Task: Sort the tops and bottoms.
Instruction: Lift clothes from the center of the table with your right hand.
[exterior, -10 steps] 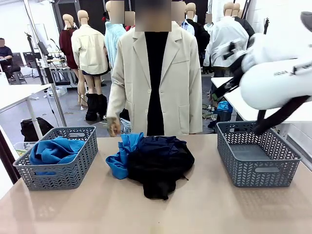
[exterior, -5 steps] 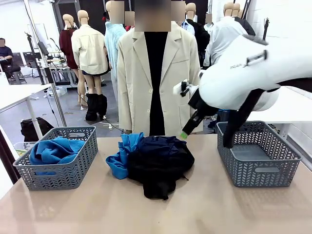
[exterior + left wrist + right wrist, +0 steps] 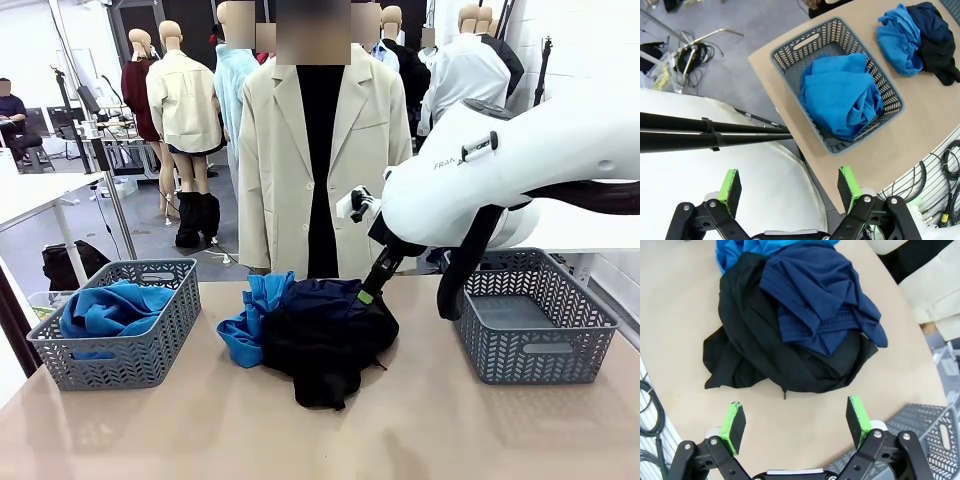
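The clothes pile point(image 3: 322, 335) — black, navy and blue garments — lies mid-tabletop, nearer the far edge. The right gripper point(image 3: 796, 422) hangs just above it, its fingers wide apart and empty. The left gripper point(image 3: 790, 187) — also spread, holding nothing — is well above the left basket point(image 3: 140, 360) at the tabletop's left edge, which holds a blue garment point(image 3: 840, 95).

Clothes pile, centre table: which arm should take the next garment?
Right. The open right gripper hangs just above the clothes pile, by the navy garment. The open left gripper sits high, with the left basket between it and the pile.
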Tool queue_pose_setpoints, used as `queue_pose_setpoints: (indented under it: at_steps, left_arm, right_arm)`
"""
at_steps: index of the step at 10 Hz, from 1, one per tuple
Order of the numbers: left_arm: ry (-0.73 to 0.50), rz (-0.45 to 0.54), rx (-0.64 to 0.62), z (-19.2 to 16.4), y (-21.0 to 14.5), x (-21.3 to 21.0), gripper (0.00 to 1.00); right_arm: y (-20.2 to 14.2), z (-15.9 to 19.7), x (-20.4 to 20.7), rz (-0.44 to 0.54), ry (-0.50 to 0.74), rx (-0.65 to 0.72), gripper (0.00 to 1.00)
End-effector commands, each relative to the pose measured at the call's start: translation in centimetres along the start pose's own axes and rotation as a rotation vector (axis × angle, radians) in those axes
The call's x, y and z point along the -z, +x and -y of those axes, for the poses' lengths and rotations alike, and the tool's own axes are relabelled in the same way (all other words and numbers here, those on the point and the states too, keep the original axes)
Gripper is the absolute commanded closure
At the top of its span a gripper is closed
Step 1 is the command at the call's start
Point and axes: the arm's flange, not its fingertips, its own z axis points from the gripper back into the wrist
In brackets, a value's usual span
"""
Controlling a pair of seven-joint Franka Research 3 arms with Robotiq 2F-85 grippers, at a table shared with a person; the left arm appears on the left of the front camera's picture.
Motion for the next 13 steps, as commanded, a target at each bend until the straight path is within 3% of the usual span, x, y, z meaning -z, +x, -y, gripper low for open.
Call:
queue_pose_setpoints:
  at_steps: [1,3,5,6,7,10,13]
  left_arm:
    - [0.005,-0.018,-0.005,0.0,-0.1,-0.1,0.00]
    - [0.005,-0.018,-0.005,0.0,-0.1,-0.1,0.00]
    - [0.005,-0.018,-0.005,0.0,-0.1,-0.1,0.00]
    - [0.005,-0.018,-0.005,0.0,-0.1,-0.1,0.00]
    - [0.005,-0.018,-0.005,0.0,-0.1,-0.1,0.00]
    - [0.005,-0.018,-0.005,0.0,-0.1,-0.1,0.00]
    - [0.005,-0.018,-0.005,0.0,-0.1,-0.1,0.00]
  right_arm:
    - [-0.1,0.2,-0.7,0.013,0.026,0.010,0.00]
    - [-0.1,0.2,-0.5,0.002,-0.004,0.004,0.00]
    - [2.9,1.7,4.1,-0.072,0.104,-0.020,0.00]
    - [4.4,2.5,6.9,-0.105,0.082,-0.033,0.00]
    - [5.4,2.4,9.0,-0.128,0.137,-0.067,0.00]
    - [7.4,1.7,12.6,-0.182,0.224,-0.131,0.00]
    - [7.9,1.0,13.4,-0.170,0.073,-0.191,0.00]
